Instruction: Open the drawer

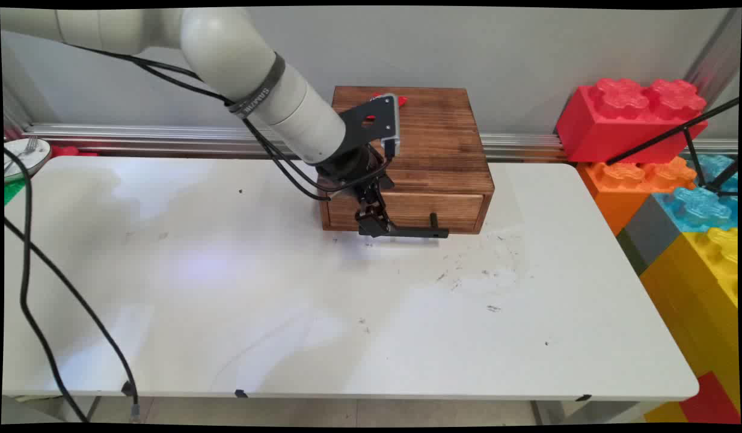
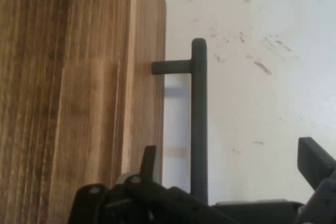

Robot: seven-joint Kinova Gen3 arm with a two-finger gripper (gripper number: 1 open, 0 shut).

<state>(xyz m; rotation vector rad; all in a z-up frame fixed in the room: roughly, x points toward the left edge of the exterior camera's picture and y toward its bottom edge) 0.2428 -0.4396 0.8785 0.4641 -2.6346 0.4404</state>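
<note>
Drawer handle [image 2: 198, 124], a black bar on the wooden box [image 1: 434, 144] at the tabletop's [image 1: 226, 300] far side, lies between my pincer's [image 1: 376, 227] wide-spread fingers. They straddle it without clamping, and the drawer [image 1: 407, 210] looks closed.

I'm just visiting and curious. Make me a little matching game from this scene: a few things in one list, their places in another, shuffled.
Things:
1. wooden drawer box
2. black bar handle
3. big toy bricks
4. gripper

Places:
a. right of the table
b. on the box's drawer front
c. at the table's far edge
d. around the handle's end

Pairs: 1-c, 2-b, 3-a, 4-d
</note>
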